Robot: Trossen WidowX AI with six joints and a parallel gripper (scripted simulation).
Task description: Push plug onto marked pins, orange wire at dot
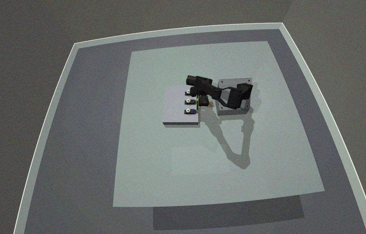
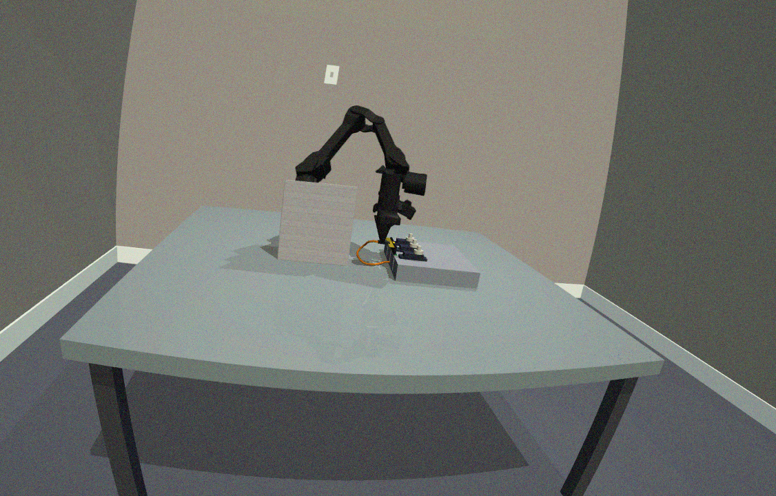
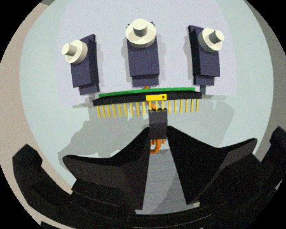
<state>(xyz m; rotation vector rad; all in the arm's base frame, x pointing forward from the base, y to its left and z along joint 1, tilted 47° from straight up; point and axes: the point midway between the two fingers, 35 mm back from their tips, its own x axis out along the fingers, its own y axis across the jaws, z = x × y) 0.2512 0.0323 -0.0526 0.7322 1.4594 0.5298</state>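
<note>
My gripper (image 3: 157, 130) (image 2: 383, 242) is shut on the black plug (image 3: 157, 122), holding it by its rear part. The plug's front end stands at the tips of the pins under the yellow band (image 3: 152, 97), roughly square to the row (image 3: 120, 110). The band's dot (image 3: 163, 97) is at its right end in the wrist view. I cannot tell whether the pin tips are inside the holes. The orange lead (image 3: 156, 147) (image 2: 358, 251) leaves the plug's rear and loops down to the holder (image 1: 178, 114) (image 2: 440, 276). The middle servo (image 3: 143, 60) (image 1: 189, 101) sits behind the band.
Two more servos (image 3: 84, 65) (image 3: 206, 55) flank the middle one, with white horns on top. Unmarked pins stick out on both sides of the plug. A grey block (image 1: 233, 112) (image 2: 317, 224) stands near the arm's base. All stand on the table (image 1: 149, 174) (image 2: 255, 320).
</note>
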